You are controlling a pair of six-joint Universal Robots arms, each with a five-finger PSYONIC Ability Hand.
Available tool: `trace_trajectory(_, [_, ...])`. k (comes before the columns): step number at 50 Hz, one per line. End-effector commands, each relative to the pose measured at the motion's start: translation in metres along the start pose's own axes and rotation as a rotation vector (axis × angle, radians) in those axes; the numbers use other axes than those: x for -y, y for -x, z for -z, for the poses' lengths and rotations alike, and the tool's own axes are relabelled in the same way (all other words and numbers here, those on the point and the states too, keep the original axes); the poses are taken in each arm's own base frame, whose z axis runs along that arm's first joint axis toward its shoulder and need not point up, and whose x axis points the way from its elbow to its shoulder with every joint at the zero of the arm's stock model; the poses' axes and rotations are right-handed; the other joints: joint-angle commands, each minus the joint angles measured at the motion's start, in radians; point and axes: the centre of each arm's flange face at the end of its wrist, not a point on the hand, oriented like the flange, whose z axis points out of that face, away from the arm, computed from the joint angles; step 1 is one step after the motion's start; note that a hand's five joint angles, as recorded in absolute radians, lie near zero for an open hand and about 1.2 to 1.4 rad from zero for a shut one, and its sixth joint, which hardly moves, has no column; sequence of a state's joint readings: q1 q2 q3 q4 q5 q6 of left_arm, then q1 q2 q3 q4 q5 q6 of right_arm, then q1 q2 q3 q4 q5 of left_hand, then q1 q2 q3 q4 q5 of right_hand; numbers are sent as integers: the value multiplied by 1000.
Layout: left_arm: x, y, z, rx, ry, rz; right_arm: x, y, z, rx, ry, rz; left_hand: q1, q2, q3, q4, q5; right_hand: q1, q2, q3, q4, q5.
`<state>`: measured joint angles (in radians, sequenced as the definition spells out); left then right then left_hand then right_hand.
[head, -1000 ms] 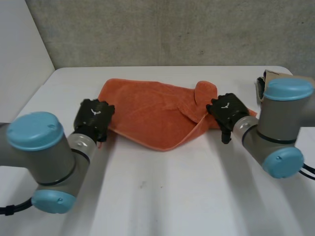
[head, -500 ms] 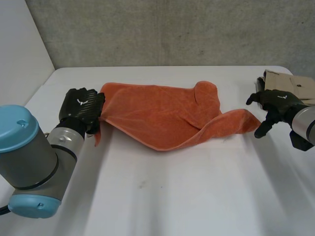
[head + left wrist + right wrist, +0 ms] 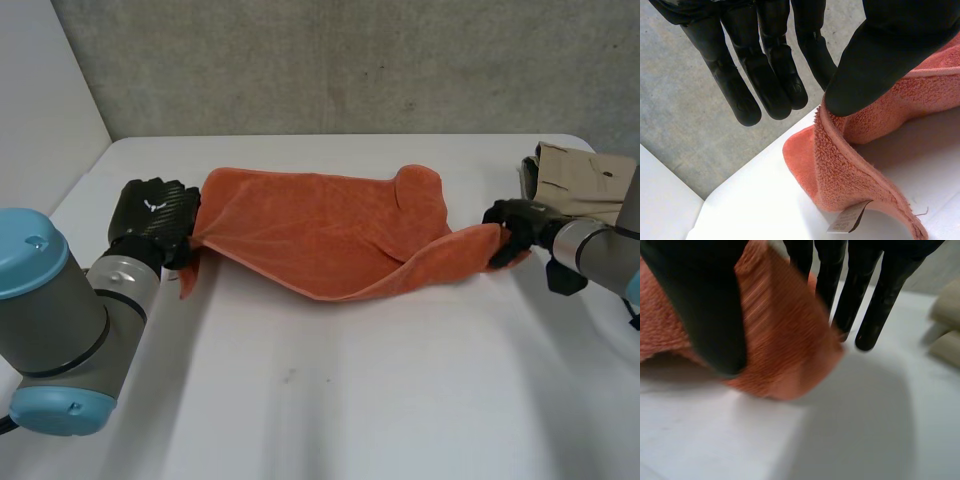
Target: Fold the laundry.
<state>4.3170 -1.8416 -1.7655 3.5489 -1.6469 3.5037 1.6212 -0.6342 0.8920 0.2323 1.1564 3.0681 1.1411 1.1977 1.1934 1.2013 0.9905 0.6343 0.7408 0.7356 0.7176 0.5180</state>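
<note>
An orange towel (image 3: pixel 320 225) lies stretched across the white table (image 3: pixel 350 390), with a fold bulging near its far right side. My left hand (image 3: pixel 152 220) is at the towel's left corner. There its thumb presses the towel (image 3: pixel 850 165) against the side of its straight fingers (image 3: pixel 765 75), and a small tag (image 3: pixel 847 220) hangs from the lifted edge. My right hand (image 3: pixel 515 225) is at the towel's right corner. That corner of the towel (image 3: pixel 785 340) is pinched between the right hand's thumb (image 3: pixel 700 310) and its straight fingers behind.
A folded beige cloth (image 3: pixel 580 175) lies at the table's far right edge, just behind my right hand, and shows beside the fingers as the beige cloth (image 3: pixel 945 325). A grey wall stands behind the table. Bare tabletop spreads in front of the towel.
My right hand let the towel go, swung out right, then came back and closed on the right corner. My left hand drew the left corner leftward, stretching the towel.
</note>
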Motion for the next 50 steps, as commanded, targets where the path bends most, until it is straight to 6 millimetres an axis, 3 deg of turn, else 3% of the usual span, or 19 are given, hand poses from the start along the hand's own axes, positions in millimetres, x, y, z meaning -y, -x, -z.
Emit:
trace_trajectory(1, [1, 3, -2, 8, -3, -2, -3, 10, 0, 109, 73, -128, 255, 199, 203, 195, 231, 762, 655, 661, 679, 704])
trace_trajectory(5, [6, 7, -2, 20, -13, -5, 21, 9, 18, 65, 37, -89, 255, 199, 203, 195, 231, 762, 655, 661, 679, 704])
trace_trajectory(6, [8, 9, -1, 24, -19, -6, 39, 13, 33, 52, -1, -40, 255, 199, 203, 195, 231, 762, 655, 661, 679, 704])
trace_trajectory(9, [23, 19, 4, 45, -48, -4, 66, 22, 63, 41, -59, 85, 255, 199, 203, 195, 231, 762, 655, 661, 679, 704])
trace_trajectory(10, [27, 22, 5, 51, -54, -5, 80, 27, 84, 25, -91, 191, 255, 199, 203, 195, 231, 762, 655, 661, 679, 704])
trace_trajectory(17, [83, 58, 28, 108, -175, -8, 106, 51, 156, -61, -152, 590, 255, 199, 203, 195, 231, 762, 655, 661, 679, 704])
trace_trajectory(18, [92, 62, 32, 115, -198, -9, 115, 58, 176, -97, -175, 659, 255, 199, 203, 195, 231, 762, 655, 661, 679, 704])
trace_trajectory(22, [119, 75, 49, 127, -261, -18, 129, 73, 219, -166, -197, 740, 255, 199, 203, 195, 231, 762, 655, 661, 679, 704])
trace_trajectory(25, [131, 77, 58, 103, -272, -27, 124, 76, 225, -164, -151, 754, 255, 199, 203, 195, 231, 762, 655, 661, 679, 704])
trace_trajectory(29, [120, 73, 51, 66, -200, -52, 109, 84, 223, -118, -66, 792, 255, 199, 203, 195, 231, 762, 655, 661, 679, 704])
trace_trajectory(32, [91, 62, 32, 21, -83, -110, 96, 90, 209, -87, -6, 828, 255, 199, 203, 195, 231, 762, 655, 661, 679, 704])
trace_trajectory(37, [45, 45, 1, -45, 56, -240, 68, 96, 162, -73, 141, 865, 255, 199, 203, 195, 231, 762, 655, 661, 679, 704])
trace_trajectory(42, [13, 27, -42, -83, 121, -303, 58, 94, 112, -113, 135, 877, 255, 199, 203, 195, 231, 762, 655, 661, 679, 704])
trace_trajectory(45, [9, 30, -67, -49, 98, -296, 72, 87, 79, -183, 13, 832, 255, 199, 203, 195, 231, 762, 655, 661, 679, 704])
trace_trajectory(46, [13, 31, -83, -18, 44, -304, 79, 86, 73, -201, -32, 818, 255, 199, 203, 195, 231, 762, 655, 661, 679, 704])
trace_trajectory(49, [34, 40, -108, 60, -94, -300, 115, 84, 56, -269, -245, 756, 255, 199, 203, 195, 231, 762, 655, 661, 679, 704])
trace_trajectory(50, [56, 49, -120, 131, -211, -301, 127, 84, 55, -286, -307, 742, 255, 199, 203, 195, 231, 762, 655, 661, 679, 704])
